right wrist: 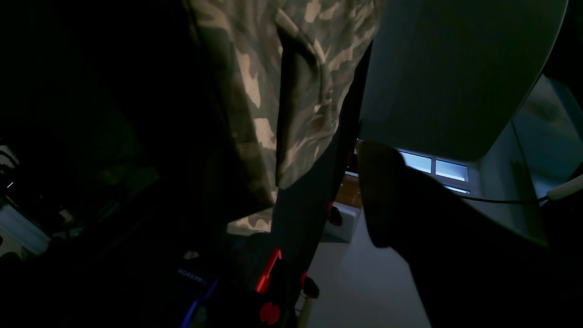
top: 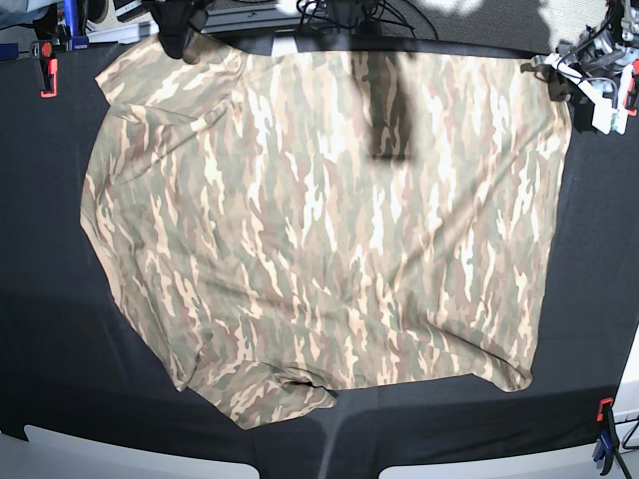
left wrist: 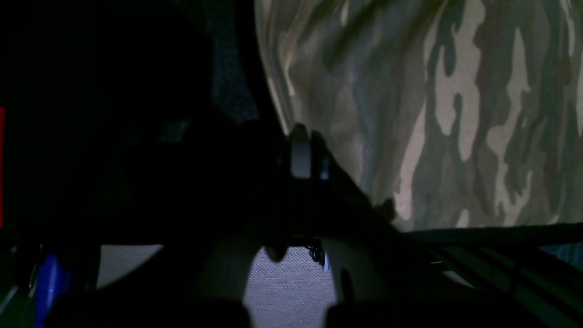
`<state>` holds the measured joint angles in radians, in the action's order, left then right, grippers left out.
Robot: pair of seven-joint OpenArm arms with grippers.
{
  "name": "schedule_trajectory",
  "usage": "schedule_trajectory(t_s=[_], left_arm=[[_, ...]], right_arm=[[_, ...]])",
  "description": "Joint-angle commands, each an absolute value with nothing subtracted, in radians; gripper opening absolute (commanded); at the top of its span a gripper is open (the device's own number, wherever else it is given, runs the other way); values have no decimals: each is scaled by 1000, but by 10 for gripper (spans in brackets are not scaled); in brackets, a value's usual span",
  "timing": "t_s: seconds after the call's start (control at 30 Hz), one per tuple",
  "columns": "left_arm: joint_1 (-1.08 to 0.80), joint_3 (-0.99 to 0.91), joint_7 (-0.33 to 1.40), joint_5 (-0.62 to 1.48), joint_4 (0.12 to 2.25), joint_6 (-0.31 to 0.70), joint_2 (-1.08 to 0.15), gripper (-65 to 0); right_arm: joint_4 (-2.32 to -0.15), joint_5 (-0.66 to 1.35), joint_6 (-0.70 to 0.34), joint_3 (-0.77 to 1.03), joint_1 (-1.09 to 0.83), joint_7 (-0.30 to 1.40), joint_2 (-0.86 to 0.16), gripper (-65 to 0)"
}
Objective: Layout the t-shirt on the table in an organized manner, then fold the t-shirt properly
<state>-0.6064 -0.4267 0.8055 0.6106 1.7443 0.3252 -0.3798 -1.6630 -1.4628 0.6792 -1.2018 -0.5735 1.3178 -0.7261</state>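
Note:
The camouflage t-shirt (top: 329, 230) lies spread flat on the black table (top: 50, 299), with its top edge along the far side. My left gripper (top: 559, 75) is at the shirt's far right corner. In the left wrist view its dark fingers meet at a pale pad (left wrist: 300, 152) on the edge of the cloth (left wrist: 455, 114). My right gripper (top: 182, 38) is at the shirt's far left corner. In the dark right wrist view the shirt (right wrist: 259, 105) shows between a grey finger (right wrist: 455, 68) and a dark mass, and the gripper is open.
Red clamps (top: 45, 72) sit at the far left table edge (right wrist: 268, 269), and a blue and red clamp (top: 603, 439) at the near right corner. Cables and gear line the far edge (top: 339, 12). A dark shadow falls on the shirt's upper middle (top: 389, 110).

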Motion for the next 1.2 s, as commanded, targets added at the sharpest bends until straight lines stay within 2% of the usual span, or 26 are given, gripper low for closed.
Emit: schedule_trajectory(t_s=[0.0, 0.5, 0.57, 0.7, 0.83, 1.17], left_arm=[[-609, -433, 793, 622, 1756, 330, -394, -650], [-610, -433, 793, 622, 1756, 330, -394, -650], [-609, -433, 793, 622, 1756, 330, -394, -650], [-609, -433, 793, 622, 1756, 330, -394, -650], [-609, -433, 793, 622, 1756, 330, -394, -650], [-609, -433, 792, 622, 1757, 330, -394, -650]], right_arm=[[-1676, -1484, 692, -1204, -582, 1317, -728, -243], [-1676, -1301, 606, -1204, -546, 1268, -723, -253], [-1676, -1301, 605, -1204, -546, 1268, -723, -308], [-1676, -1319, 606, -1204, -546, 1268, -723, -518], [-1676, -1393, 606, -1204, -546, 1274, -723, -642], [-1676, -1411, 559, -1205, -546, 1275, -723, -650]])
